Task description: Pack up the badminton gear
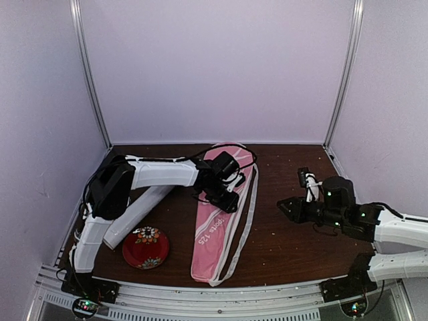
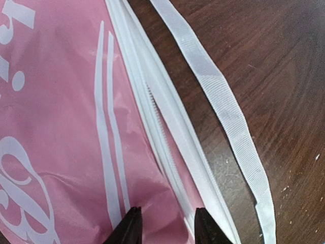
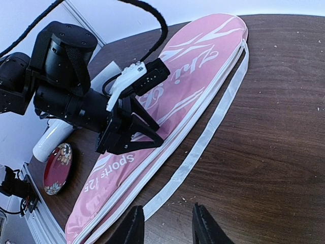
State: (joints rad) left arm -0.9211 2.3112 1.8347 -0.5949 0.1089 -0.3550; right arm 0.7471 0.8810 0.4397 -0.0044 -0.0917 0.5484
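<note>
Tabletop [image 1: 281,244] is dark wood between lilac walls [image 1: 221,67].

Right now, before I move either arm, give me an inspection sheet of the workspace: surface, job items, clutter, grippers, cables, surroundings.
Surface: dark wood table, small pale specks on it.
Job's things: pink bag lies flat mid-table, its white strap loose beside it; white tube lies at the left under the left arm; no racquets or shuttlecocks in view.
Clutter: red floral plate at the near left.
Grippers: left gripper over the bag by its zip edge, jaws apart; right gripper over bare wood, jaws apart, empty.
Cables: black cable loops from the left arm.
Surroundings: pale walls, metal frame posts.
</note>
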